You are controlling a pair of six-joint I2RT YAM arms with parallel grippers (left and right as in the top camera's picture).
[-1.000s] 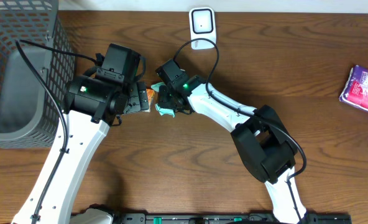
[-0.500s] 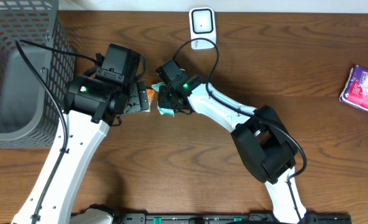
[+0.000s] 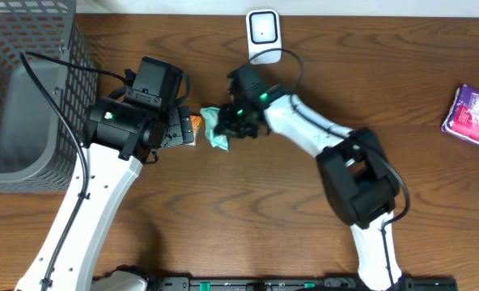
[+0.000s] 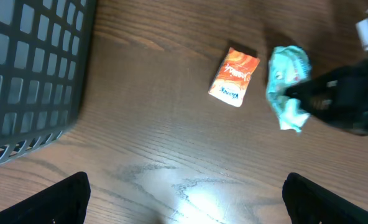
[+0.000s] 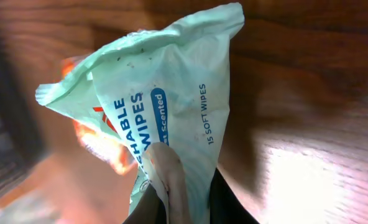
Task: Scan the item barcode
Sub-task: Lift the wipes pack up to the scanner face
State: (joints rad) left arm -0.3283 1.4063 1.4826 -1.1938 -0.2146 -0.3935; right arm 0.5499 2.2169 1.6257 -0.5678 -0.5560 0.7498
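**Right end effector.** The right end effector [image 5: 190,200] is nearly closed and pinches one end of the wipes pack [image 5: 171,93]. In the right wrist view a pale fold of the film lies against the printed face of the pack. The rest of the pack spreads away from the fingers toward the top of the frame. The film is creased and folded at the grip. The print reads "15 SOFT WIPES". No barcode shows in any view.

**Wipes pack.** In the overhead view the mint-green pack sits just left of centre, in the upper half of the frame. It lies between the two end effectors. The pictures do not show whether it rests on the bench [image 3: 401,73] or hangs clear of it.

**Scanner.** The white scanner [image 3: 263,34] stands at the top centre of the overhead frame, at the far edge of the bench. It is above and to the right of the pack, and apart from it.

**Left end effector.** The left end effector [image 4: 184,199] is fully open and holds nothing. Its two fingers appear at the lower left and lower right corners of the left wrist view, with bare bench between them.

**Other items.**
- An orange packet [image 4: 235,77] lies flat on the bench just left of the pack.
- A grey mesh basket [image 3: 21,97] fills the upper left of the overhead frame.
- A purple packet [image 3: 471,114] lies at the right edge, well apart from the rest.
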